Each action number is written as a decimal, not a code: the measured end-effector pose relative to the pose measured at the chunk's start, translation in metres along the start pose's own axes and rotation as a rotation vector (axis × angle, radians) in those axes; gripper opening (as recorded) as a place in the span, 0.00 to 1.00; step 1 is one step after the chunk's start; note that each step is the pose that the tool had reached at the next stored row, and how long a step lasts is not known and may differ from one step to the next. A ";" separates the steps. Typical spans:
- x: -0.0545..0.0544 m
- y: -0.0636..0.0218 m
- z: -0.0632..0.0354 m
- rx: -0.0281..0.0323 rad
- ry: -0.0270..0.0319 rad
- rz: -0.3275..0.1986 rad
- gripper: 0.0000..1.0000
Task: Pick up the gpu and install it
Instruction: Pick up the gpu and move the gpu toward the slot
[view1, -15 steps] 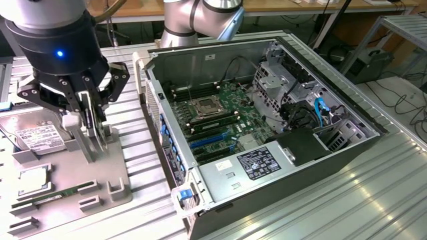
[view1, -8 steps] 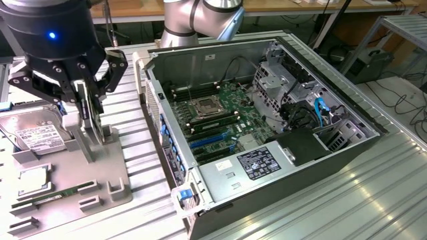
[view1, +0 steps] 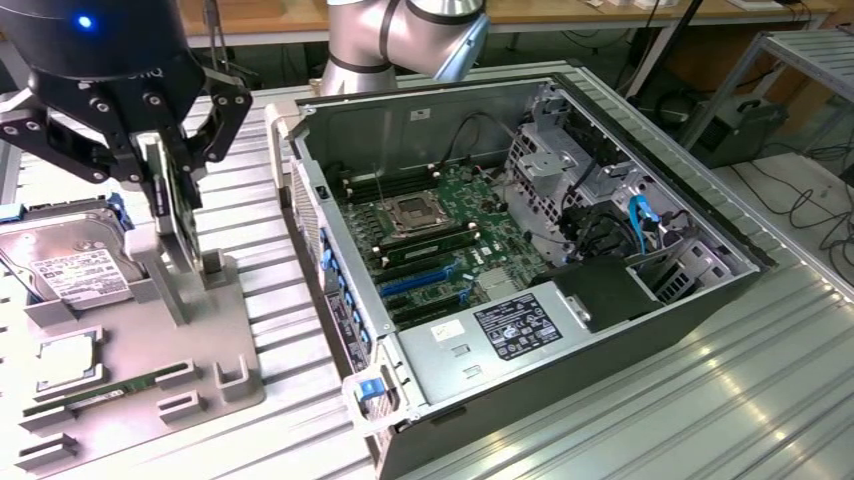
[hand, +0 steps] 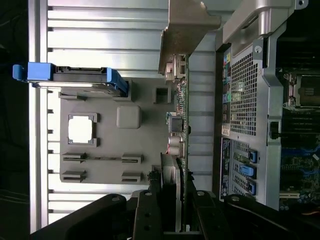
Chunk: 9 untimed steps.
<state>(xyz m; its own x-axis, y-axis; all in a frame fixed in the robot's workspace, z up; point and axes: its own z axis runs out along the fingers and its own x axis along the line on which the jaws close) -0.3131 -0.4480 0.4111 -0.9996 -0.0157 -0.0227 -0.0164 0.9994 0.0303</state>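
Observation:
The gpu (view1: 175, 215) stands on edge, a thin dark card over the grey fixture plate (view1: 140, 335) at the exterior view's left. My gripper (view1: 171, 165) comes down on it from above, with a finger on each face, shut on the card. The card's lower edge is at the upright holder post (view1: 210, 268); I cannot tell whether it still sits in it. In the wrist view the gpu (hand: 179, 130) runs edge-on away from my gripper (hand: 175, 215), and its pale metal bracket (hand: 187, 30) is at the far end.
The open computer case (view1: 674, 310) lies to the exterior view's right, with the motherboard (view1: 447, 225) and blue slots (view1: 416, 282) exposed. On the fixture lie a hard drive (view1: 67, 262), a processor (view1: 67, 360) and a green memory stick (view1: 120, 387). The case wall (hand: 245, 95) is close beside the card.

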 end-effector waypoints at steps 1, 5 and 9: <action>0.000 0.0000 -0.0004 0.0110 0.0003 0.000 0.28; 0.000 0.0005 -0.0095 0.0195 0.0005 0.000 0.28; -0.001 0.0007 -0.0163 0.0197 0.0002 0.000 0.28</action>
<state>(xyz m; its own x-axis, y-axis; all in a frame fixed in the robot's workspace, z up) -0.3127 -0.4478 0.4274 -0.9996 -0.0160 -0.0225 -0.0162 0.9998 0.0106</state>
